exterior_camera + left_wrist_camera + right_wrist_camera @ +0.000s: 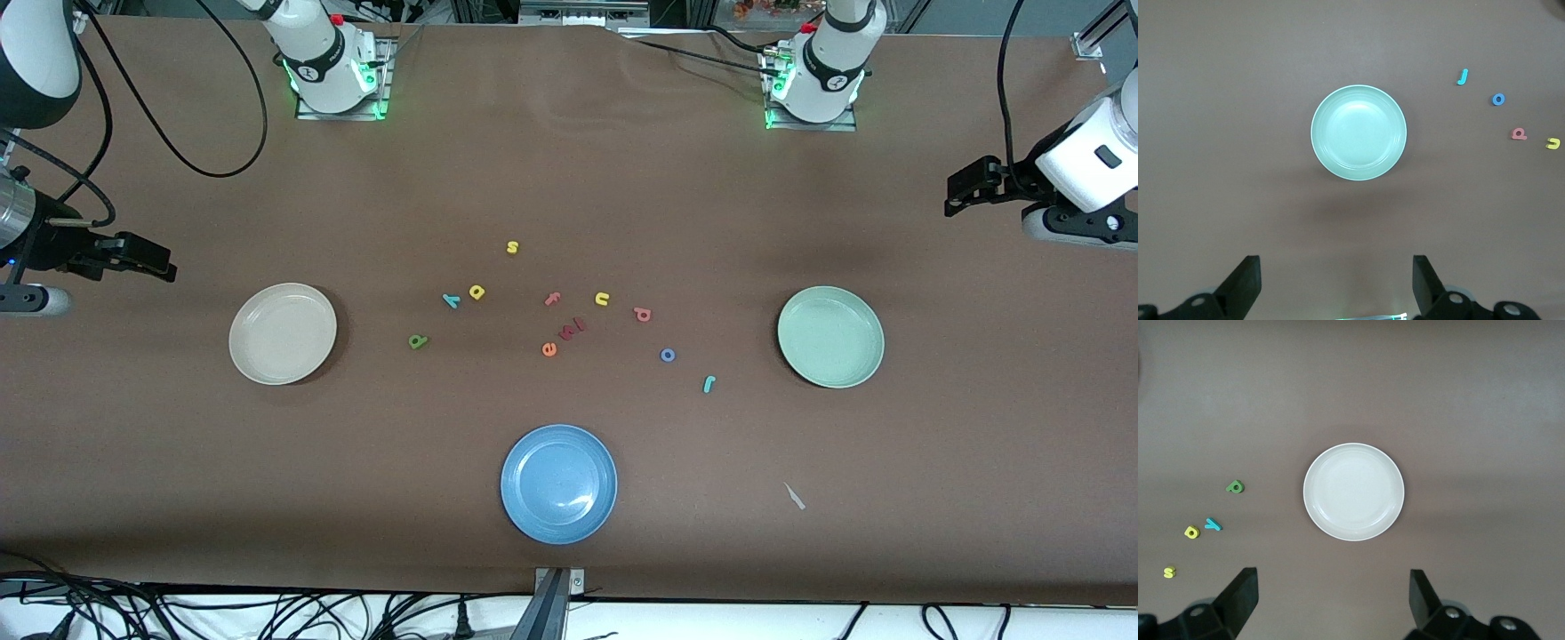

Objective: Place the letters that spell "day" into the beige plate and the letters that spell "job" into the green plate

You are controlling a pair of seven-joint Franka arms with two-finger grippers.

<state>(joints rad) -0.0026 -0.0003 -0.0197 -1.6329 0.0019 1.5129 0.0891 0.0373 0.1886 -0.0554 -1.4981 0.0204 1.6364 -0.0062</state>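
Observation:
The beige plate lies empty toward the right arm's end. Beside it are the olive-green letter, the yellow round-bowled letter and the teal "y". The green plate lies empty toward the left arm's end. Near it are the teal "j", the blue "o" and the pinkish-red letter. My left gripper hangs open above its table end. My right gripper hangs open above its own.
A blue plate lies nearest the front camera, mid-table. Other letters sit among the task's: a yellow "s", a pink "f", a yellow "u", a red piece and an orange-red "e". A small pale scrap lies near the front edge.

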